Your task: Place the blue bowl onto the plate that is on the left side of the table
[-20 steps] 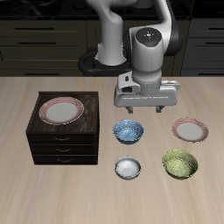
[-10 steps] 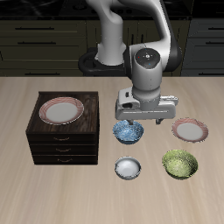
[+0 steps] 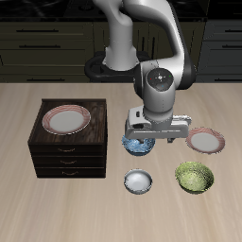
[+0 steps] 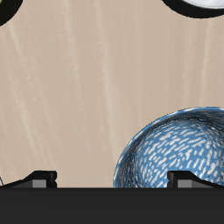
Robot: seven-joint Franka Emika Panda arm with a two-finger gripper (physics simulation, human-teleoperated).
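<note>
The blue bowl (image 3: 139,146), speckled blue and white, sits on the table (image 3: 19,104) in front of the robot, partly hidden under my hand. My gripper (image 3: 151,140) is open and low over it. In the wrist view the bowl (image 4: 179,149) lies off to one side of my gripper (image 4: 116,178): one fingertip (image 4: 194,178) is over the bowl's inside, the other (image 4: 39,178) over bare table. The plate on the left side of the table (image 3: 204,141), white with a pink-red rim, lies flat beside the bowl.
A second identical plate (image 3: 66,119) lies on top of the dark drawer cabinet (image 3: 66,156). A white-grey bowl (image 3: 138,181) and a yellow-green bowl (image 3: 194,176) sit nearer the table's front edge; the white bowl's rim shows in the wrist view (image 4: 203,4).
My gripper has come down and moved slightly forward, from above the blue bowl to low over it, now covering part of it. Nothing else moved.
</note>
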